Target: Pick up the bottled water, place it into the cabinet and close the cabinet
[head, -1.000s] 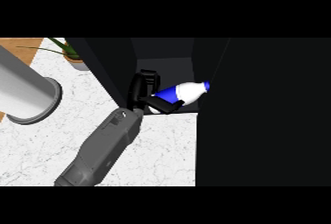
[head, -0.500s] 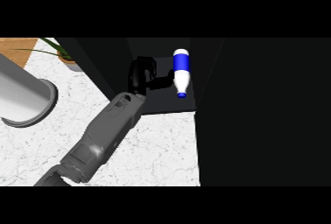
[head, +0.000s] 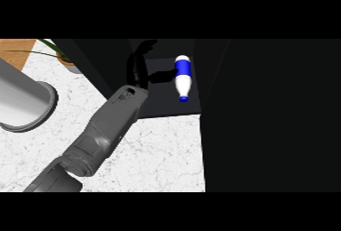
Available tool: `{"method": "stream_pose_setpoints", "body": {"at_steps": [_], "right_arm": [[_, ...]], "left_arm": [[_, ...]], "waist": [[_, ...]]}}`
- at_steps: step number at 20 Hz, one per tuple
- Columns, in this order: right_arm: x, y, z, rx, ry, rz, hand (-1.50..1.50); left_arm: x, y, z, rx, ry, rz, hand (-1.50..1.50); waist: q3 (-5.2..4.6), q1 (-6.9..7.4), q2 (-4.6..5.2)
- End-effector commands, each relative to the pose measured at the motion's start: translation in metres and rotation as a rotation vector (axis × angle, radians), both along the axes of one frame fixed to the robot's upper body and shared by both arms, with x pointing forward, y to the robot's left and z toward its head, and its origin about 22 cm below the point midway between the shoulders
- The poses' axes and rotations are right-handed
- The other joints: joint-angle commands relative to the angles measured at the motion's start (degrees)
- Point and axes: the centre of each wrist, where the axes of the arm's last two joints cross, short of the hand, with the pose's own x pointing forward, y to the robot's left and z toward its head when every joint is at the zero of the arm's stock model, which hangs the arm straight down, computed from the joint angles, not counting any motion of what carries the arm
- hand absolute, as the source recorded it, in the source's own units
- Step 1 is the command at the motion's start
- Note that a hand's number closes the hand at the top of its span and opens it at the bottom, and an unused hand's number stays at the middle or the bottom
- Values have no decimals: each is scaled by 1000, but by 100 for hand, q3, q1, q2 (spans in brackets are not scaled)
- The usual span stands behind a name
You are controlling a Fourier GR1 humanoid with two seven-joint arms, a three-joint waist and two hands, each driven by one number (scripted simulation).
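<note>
The bottled water [head: 182, 77], white with a blue label band, is inside the dark cabinet [head: 166, 106] on its floor, cap end pointing toward the near edge. My left hand [head: 138, 67] is in the cabinet just left of the bottle. Its fingers reach straight up into the shadow and its thumb points toward the bottle; the hand is open and nothing is curled round the bottle. Whether the thumb tip touches the bottle I cannot tell. The grey forearm [head: 110, 126] runs up from the lower left. My right hand does not show.
A tall dark panel [head: 273, 117], seemingly the cabinet's door, fills the right side. A large grey cylinder [head: 20, 101] lies at the left on the white marble counter [head: 156, 153]. A potted plant [head: 65, 58] stands at the upper left.
The bottle, held tilted a second ago, has come to rest deeper in the cabinet. The left hand has opened off it and shifted left.
</note>
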Motion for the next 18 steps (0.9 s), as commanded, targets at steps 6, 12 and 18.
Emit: {"method": "stream_pose_setpoints", "body": {"at_steps": [6,12,18], "right_arm": [[-5,3,17,55,-2,21,-150],[-5,10,16,62,-14,22,-150],[-6,19,34,70,-28,5,-150]], "left_arm": [[13,-2,42,-294,-256,-153,150],[9,-21,41,-421,-272,-338,150],[-3,-18,23,-466,-246,-374,150]], "waist": [[-23,74,-38],[-6,112,-72],[-5,274,-145]]}}
